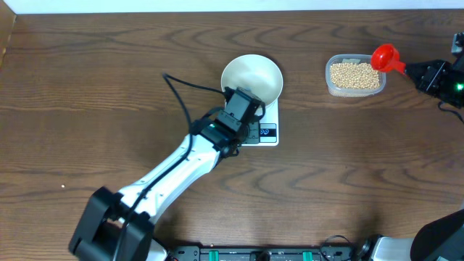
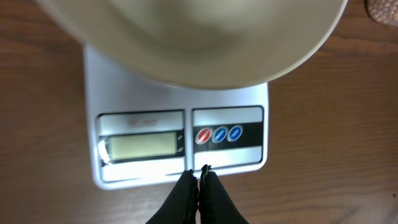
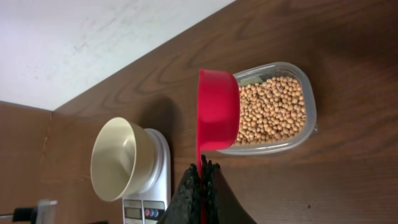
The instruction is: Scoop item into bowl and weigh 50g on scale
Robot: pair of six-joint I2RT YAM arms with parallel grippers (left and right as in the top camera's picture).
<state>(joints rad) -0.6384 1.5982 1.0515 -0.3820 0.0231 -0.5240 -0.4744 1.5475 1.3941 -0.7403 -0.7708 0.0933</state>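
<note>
Left hand (image 2: 199, 175): closed, fingers pressed together, holding nothing. Its tips sit just at the front edge of the scale (image 2: 180, 98), between the display (image 2: 140, 146) and the three round buttons (image 2: 219, 134). The display shows no readable figure. The bowl (image 1: 254, 76) rests on the scale platform, overhanging its far side, and no beans are seen in it. To the right, apart from the scale on the tabletop (image 1: 109, 87), stands the clear tub (image 3: 310, 106), well filled with beans (image 3: 273, 112). Right hand (image 3: 202, 169): closed on the handle of the red scoop (image 3: 217, 112), whose cup is at the tub's rim; no beans are visible in it. Judgement: an early stage, with nothing yet transferred. The scale appears to need switching on or zeroing with the bowl aboard. The next move calls for dipping the scoop into the beans and carrying it level across to the bowl.
</note>
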